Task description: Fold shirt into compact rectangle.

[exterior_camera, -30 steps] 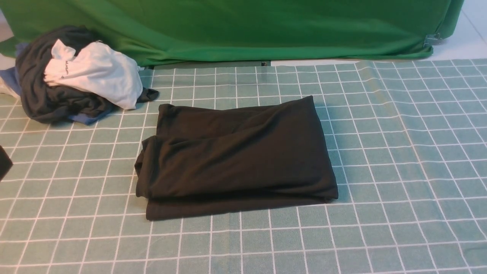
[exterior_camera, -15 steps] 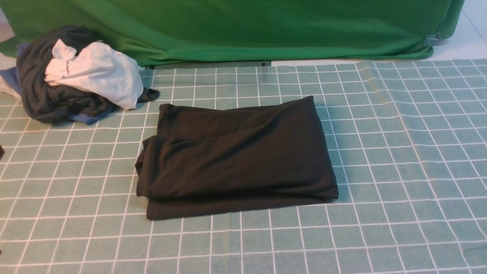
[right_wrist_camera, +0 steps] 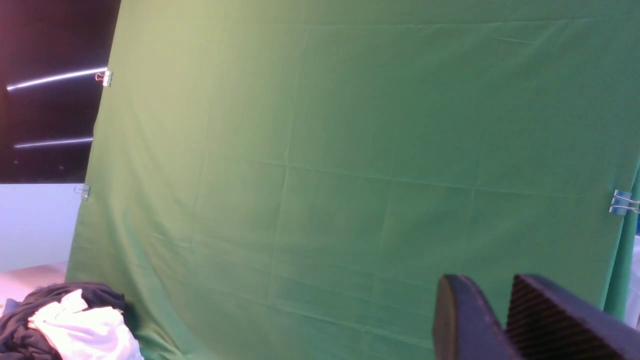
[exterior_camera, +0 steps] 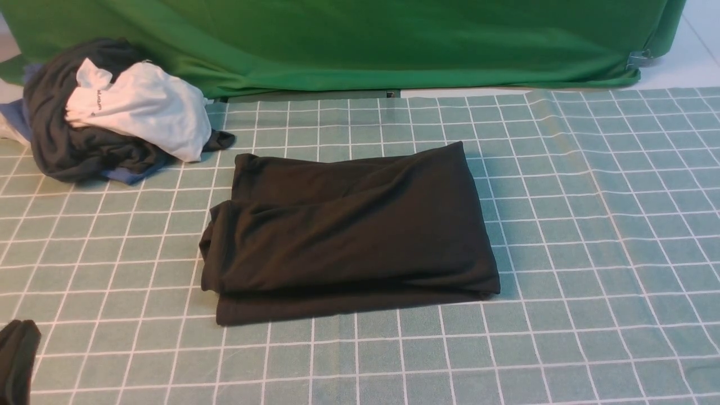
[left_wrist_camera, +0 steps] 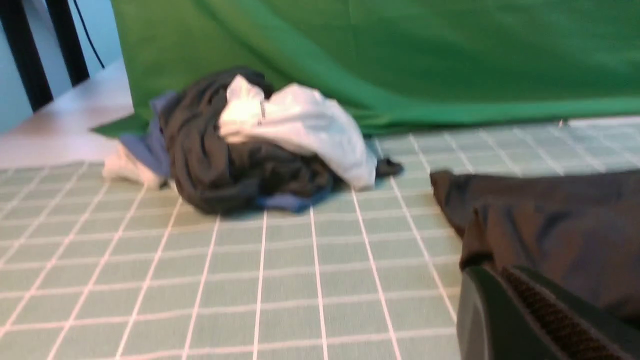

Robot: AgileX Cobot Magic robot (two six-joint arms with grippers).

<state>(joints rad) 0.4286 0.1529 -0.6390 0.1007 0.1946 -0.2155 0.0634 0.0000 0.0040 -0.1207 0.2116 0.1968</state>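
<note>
Nearest the camera, the left gripper point(exterior_camera: 17, 360) sits low over the checked cloth point(exterior_camera: 562, 225) with its fingers pressed together and nothing between them; its wrist view shows the same closed pair point(left_wrist_camera: 497, 272). Just ahead of it and off to its right lies the shirt point(exterior_camera: 349, 230), flat on the cloth and touched by neither arm. It is already folded into a rough, wide rectangle. The top layer sits askew, so a strip of the under layer shows along the edge nearest the robot, and the short end closest to this gripper bulges. In the wrist view that end point(left_wrist_camera: 550, 225) lies just past the fingertips. The right gripper point(right_wrist_camera: 492, 290) is raised and faces the green backdrop point(exterior_camera: 394, 45). Its tips are narrowly parted and hold nothing, and the shirt is out of its view, somewhere below it. The job looks nearly done. What seems left is to square the stack or halve it once more. To do that well, each gripper should open, pinch all the layers at a corner of the same short end, and carry that end low and level to the opposite one. Further ahead of the left gripper, a pile of clothes point(exterior_camera: 101, 129) topped by a white garment point(exterior_camera: 146, 112) lies near the shirt's far corner, so keep clear of it.
</note>
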